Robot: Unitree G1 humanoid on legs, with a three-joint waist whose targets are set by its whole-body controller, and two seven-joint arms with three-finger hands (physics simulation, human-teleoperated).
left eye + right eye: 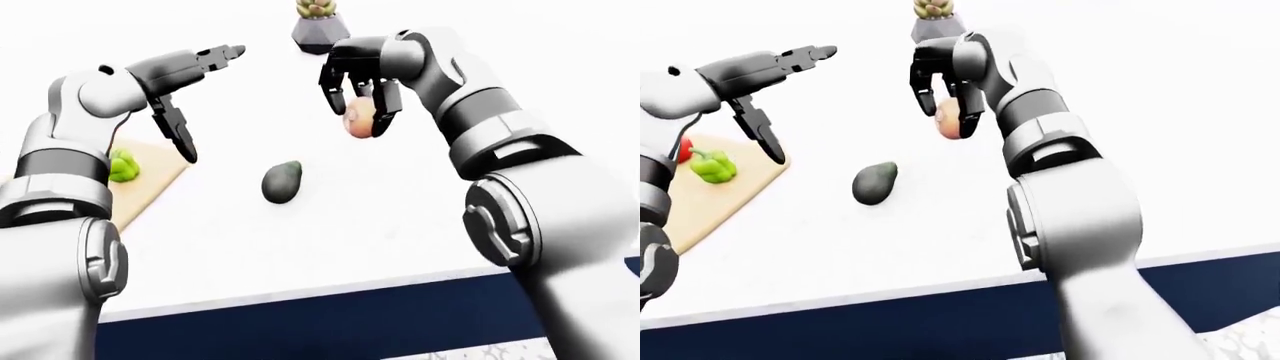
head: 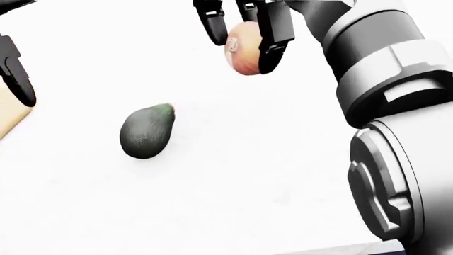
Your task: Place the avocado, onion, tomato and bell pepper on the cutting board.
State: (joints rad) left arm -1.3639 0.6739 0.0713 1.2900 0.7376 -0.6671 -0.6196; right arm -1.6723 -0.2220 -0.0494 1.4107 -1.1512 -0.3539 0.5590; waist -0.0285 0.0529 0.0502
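Observation:
My right hand [image 2: 240,50] is shut on the pale orange onion [image 2: 242,57] and holds it above the white counter, up and to the right of the avocado. The dark green avocado [image 2: 146,131] lies alone on the counter. At the left of the eye views sits the wooden cutting board [image 1: 725,196], with the green bell pepper [image 1: 713,166] and the red tomato [image 1: 685,150] on it. My left hand [image 1: 205,97] hovers open above the board's right edge, fingers spread, holding nothing.
A potted succulent in a grey pot [image 1: 318,28] stands at the top of the eye views, behind the onion. The counter's edge and its dark blue face [image 1: 350,315] run along the bottom.

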